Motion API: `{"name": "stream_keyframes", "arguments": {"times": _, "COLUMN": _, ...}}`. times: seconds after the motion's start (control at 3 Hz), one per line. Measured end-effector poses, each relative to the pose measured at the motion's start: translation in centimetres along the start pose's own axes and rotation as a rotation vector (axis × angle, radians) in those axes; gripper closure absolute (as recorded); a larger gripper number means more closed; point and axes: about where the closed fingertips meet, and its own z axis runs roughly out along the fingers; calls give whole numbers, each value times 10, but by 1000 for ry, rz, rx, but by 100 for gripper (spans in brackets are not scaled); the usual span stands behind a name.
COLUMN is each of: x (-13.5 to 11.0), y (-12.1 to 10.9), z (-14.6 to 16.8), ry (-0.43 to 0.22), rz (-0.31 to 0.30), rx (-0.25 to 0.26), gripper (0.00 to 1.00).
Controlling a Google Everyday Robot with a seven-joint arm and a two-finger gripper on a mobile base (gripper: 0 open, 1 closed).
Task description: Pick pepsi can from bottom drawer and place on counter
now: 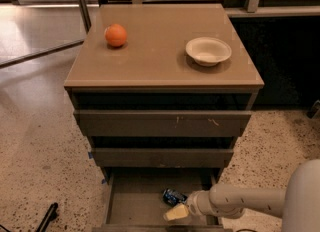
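End effector (176,212) in open bottom drawer (134,203), just beside pepsi can (173,196), orange (115,35) & bowl (208,51) on counter (160,63)

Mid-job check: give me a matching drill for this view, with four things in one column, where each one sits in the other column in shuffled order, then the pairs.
Column one
1. orange
2. white bowl
3. pepsi can
4. end effector

Column two
A. on the counter, right side of the view
B. lying inside the open bottom drawer
C. on the counter, left side of the view
D. at the front of the bottom drawer, just nearer the camera than the pepsi can

Pairs: 1-C, 2-A, 3-B, 4-D
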Motion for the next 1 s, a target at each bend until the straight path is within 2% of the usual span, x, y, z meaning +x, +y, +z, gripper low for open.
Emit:
{"name": "stream_keyframes", "arguments": {"times": 0.33, "x": -12, "y": -19, "z": 21, "ry": -25, "rz": 7, "rx": 47, "gripper": 0}}
{"name": "stream_keyframes", "arguments": {"times": 1.0, "x": -4, "y": -22, "z": 27, "ry": -26, "rz": 4, "rx": 26, "gripper": 0}}
